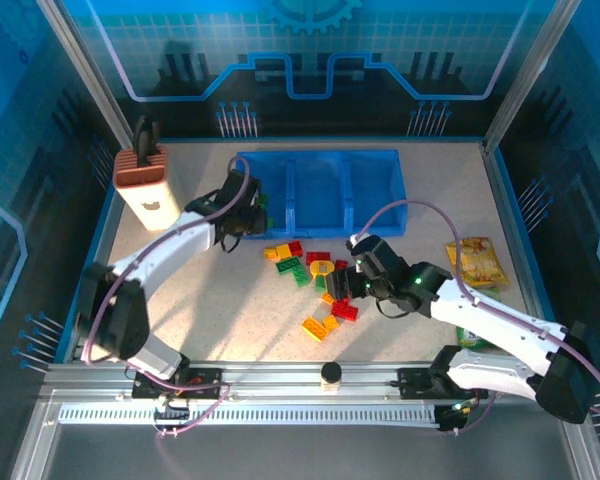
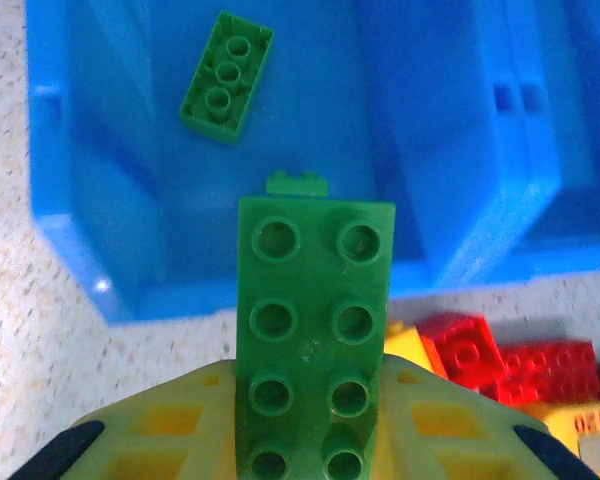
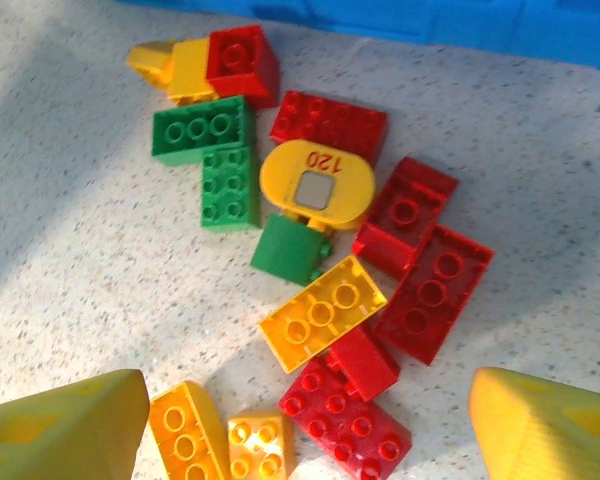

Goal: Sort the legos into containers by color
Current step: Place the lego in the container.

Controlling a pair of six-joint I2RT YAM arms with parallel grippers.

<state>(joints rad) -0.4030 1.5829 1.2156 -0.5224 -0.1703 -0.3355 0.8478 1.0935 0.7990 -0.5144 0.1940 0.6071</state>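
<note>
Speckled table [image 2: 15,330], green lego [image 2: 315,320] seemingly clamped in left end effector [image 2: 310,420]

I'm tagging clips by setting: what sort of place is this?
Probably a robot lab test cell: a speckled table walled by blue printed panels, an aluminium rail at the front, and staged props, a blue tray and legos.

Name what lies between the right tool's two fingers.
In the right wrist view, two orange bricks and a red brick lie on the table between the open right tool's fingers.
</note>
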